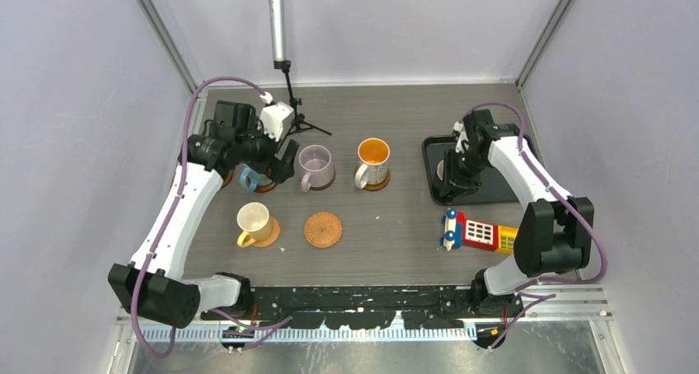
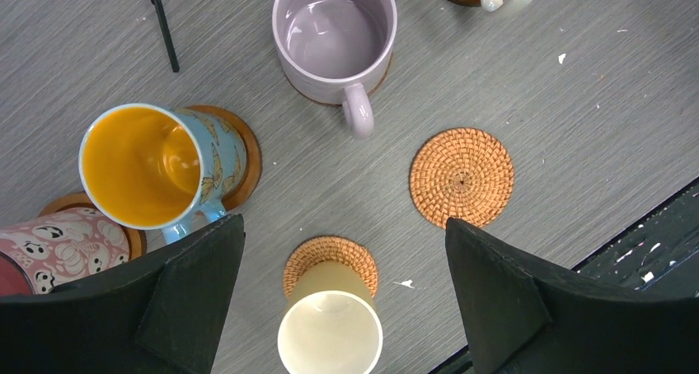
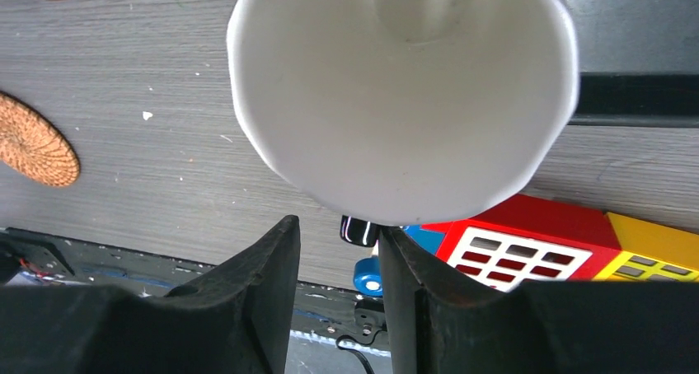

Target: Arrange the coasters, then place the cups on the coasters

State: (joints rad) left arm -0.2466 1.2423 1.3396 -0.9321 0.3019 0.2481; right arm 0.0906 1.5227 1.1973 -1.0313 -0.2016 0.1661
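Note:
My left gripper (image 2: 344, 224) hangs open above the table's left side. Below it stand a blue cup with orange inside (image 2: 140, 166) on a dark coaster (image 2: 244, 147), a pink cup (image 2: 49, 246), a lilac cup (image 2: 334, 32), and a yellow cup (image 2: 330, 333) on a woven coaster (image 2: 330, 254). Another woven coaster (image 2: 462, 176) lies bare. A white cup with orange inside (image 1: 372, 161) stands on a dark coaster. My right gripper (image 3: 338, 226) is over the black tray (image 1: 494, 191), jaws narrowly apart around the handle (image 3: 358, 230) of the black cup with white inside (image 3: 404, 94); the left finger is clear of it.
A colourful toy vehicle (image 1: 478, 232) lies in front of the tray, near the right arm's base. A small black tripod stand (image 1: 298, 119) rises at the back, just behind the left gripper. Grey walls close in the table on three sides.

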